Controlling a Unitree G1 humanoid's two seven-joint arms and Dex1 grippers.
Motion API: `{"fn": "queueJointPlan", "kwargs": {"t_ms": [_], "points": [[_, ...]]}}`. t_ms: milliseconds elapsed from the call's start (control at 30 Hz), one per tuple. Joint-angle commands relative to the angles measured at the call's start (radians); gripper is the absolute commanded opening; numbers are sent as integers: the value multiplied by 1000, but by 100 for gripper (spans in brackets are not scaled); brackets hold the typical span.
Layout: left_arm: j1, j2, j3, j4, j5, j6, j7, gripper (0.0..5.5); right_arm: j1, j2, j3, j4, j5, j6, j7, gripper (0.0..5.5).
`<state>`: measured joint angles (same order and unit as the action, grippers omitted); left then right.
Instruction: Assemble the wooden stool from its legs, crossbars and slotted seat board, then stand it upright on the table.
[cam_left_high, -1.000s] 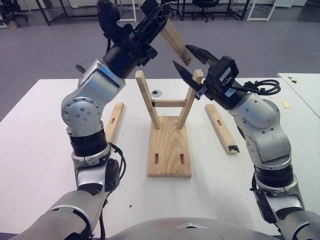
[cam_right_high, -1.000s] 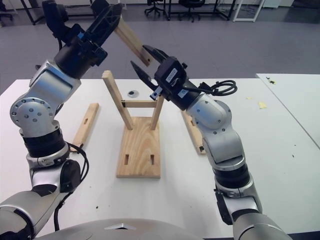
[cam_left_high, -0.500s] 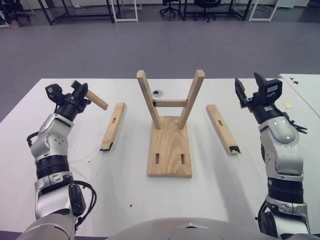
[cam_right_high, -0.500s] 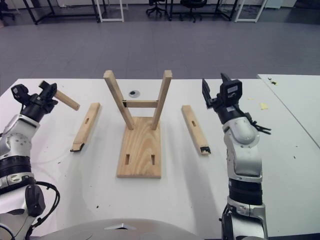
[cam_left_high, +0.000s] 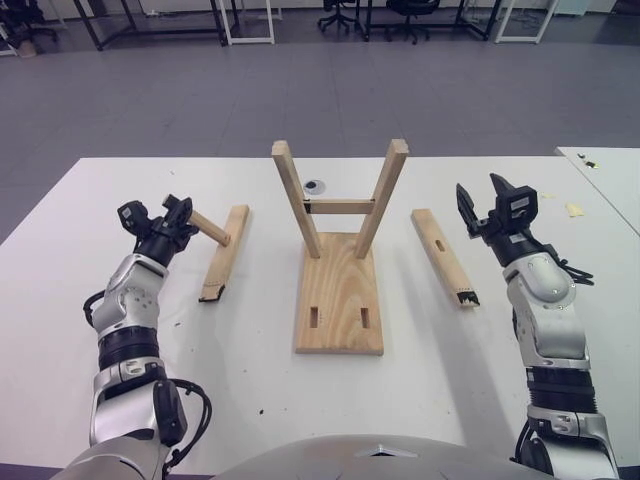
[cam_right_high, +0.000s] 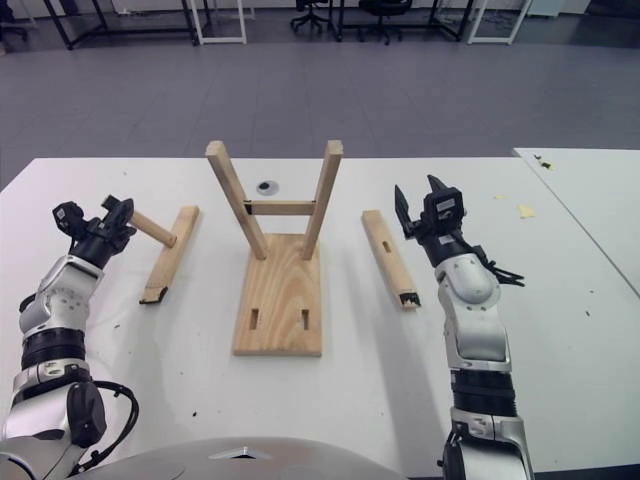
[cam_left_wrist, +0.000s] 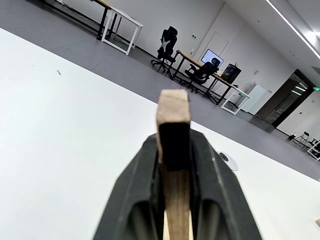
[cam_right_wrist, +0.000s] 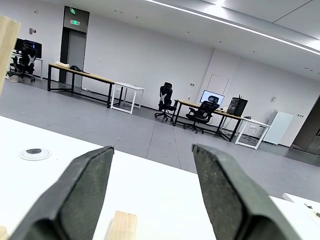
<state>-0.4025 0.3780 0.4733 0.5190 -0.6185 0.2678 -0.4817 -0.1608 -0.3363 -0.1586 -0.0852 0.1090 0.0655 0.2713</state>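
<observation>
White table (cam_left_high: 80, 300) under all parts. Seat board (cam_left_high: 340, 305) flat at centre, two empty slots at near end facing up. Upright legs (cam_left_high: 297, 200), two, planted in far end of board, splayed apart toward the top, joined partway up by fitted crossbar (cam_left_high: 340, 207). Left loose leg (cam_left_high: 226, 252) flat to left of board, right loose leg (cam_left_high: 444, 256) flat to right, both apart from it. Right gripper (cam_left_high: 478, 192) raised to right of right loose leg, fingers spread, nothing between them. Left gripper (cam_left_high: 158, 214) low over table at left, pinching free crossbar (cam_left_high: 210, 231) by one end; other end at slot on top of left loose leg, contact not discernible. Small round grommet (cam_left_high: 314, 186) in table behind upright legs.
</observation>
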Motion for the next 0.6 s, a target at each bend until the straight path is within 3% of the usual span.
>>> {"fn": "queueJointPlan", "kwargs": {"t_ms": [33,200,400,600], "points": [[18,-12,-16,37,50,-34,28,41,7,1,8,11,-14,-6,-7,291],[25,-13,-56,68,119,-92,58,41,14,0,19,0,-32,-11,-15,291],[106,-11,-177,83,274,-124,135,41,16,-15,38,-14,-77,-22,-20,291],[143,-18,-307,142,364,-110,108,41,10,-34,53,-17,-111,-27,-13,291]]}}
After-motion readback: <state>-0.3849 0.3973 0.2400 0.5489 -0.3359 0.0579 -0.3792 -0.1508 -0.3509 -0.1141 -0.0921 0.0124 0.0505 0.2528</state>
